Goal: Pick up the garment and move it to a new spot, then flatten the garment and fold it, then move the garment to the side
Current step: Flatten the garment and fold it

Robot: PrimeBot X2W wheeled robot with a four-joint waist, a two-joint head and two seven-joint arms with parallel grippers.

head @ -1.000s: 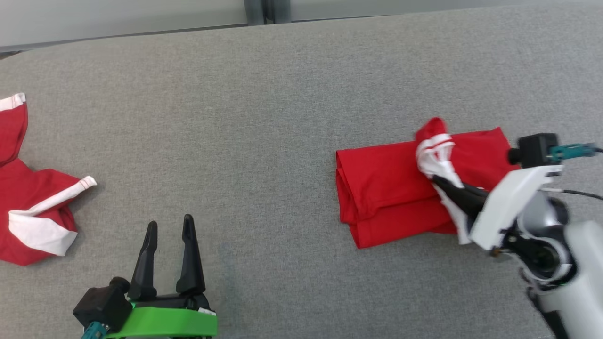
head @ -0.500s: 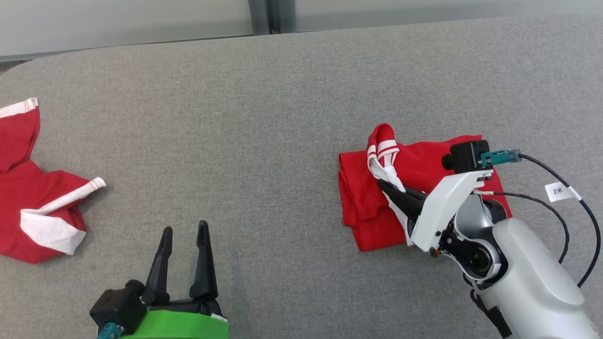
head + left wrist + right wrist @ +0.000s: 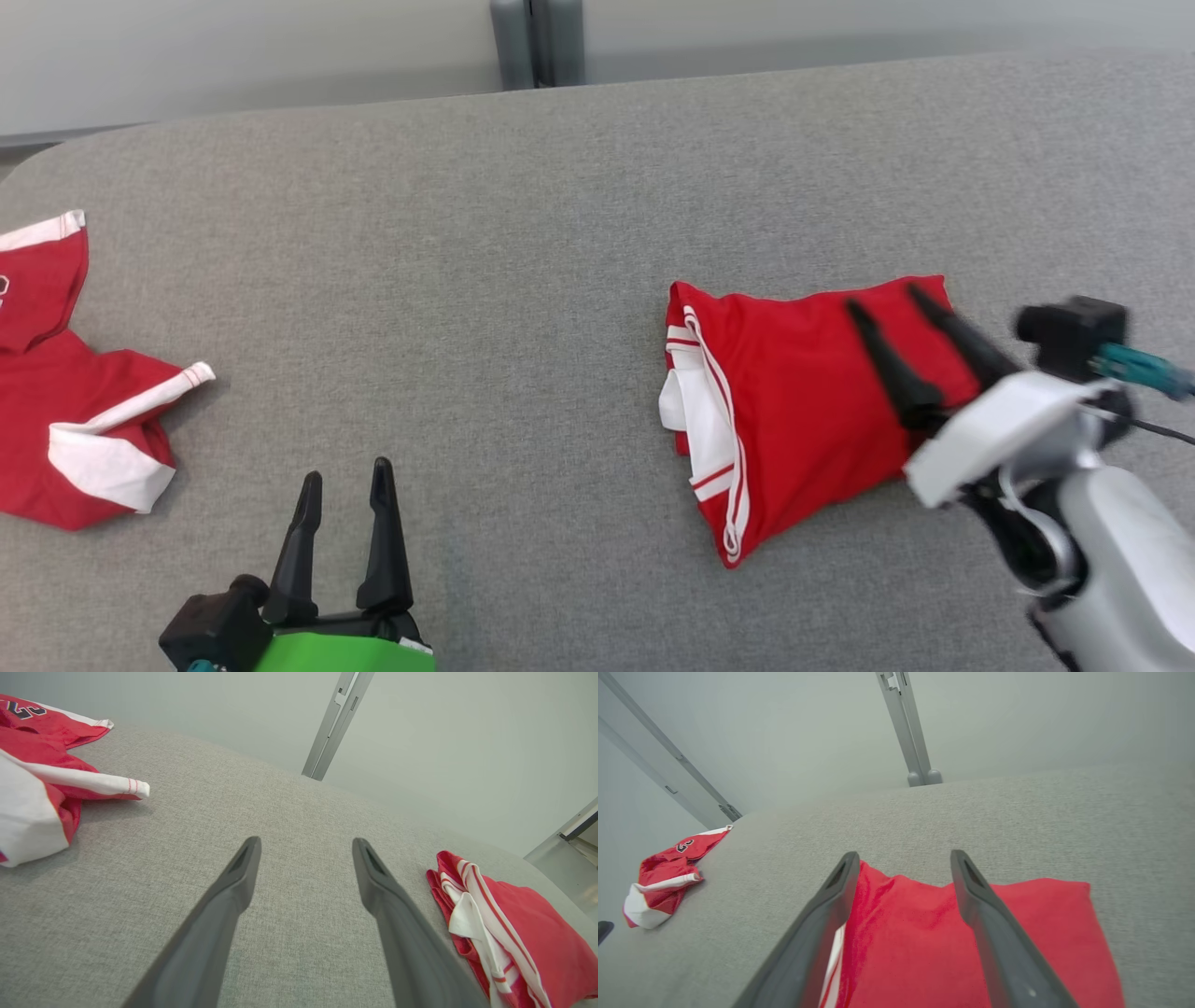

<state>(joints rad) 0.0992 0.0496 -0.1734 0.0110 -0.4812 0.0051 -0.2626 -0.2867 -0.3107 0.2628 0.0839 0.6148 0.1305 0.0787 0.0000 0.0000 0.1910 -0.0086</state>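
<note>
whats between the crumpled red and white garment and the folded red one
Mostly bare grey fabric surface; the open left gripper pokes into it at the near side, seen in the head view.

The garment (image 3: 794,401) is a red jersey with white panels and striped trim, folded into a compact, roughly rectangular packet. It lies flat on the grey desk (image 3: 523,280), right of centre in the head view and slightly skewed. Its white-trimmed edges bunch along the left side, probably a sleeve or hem.
</note>
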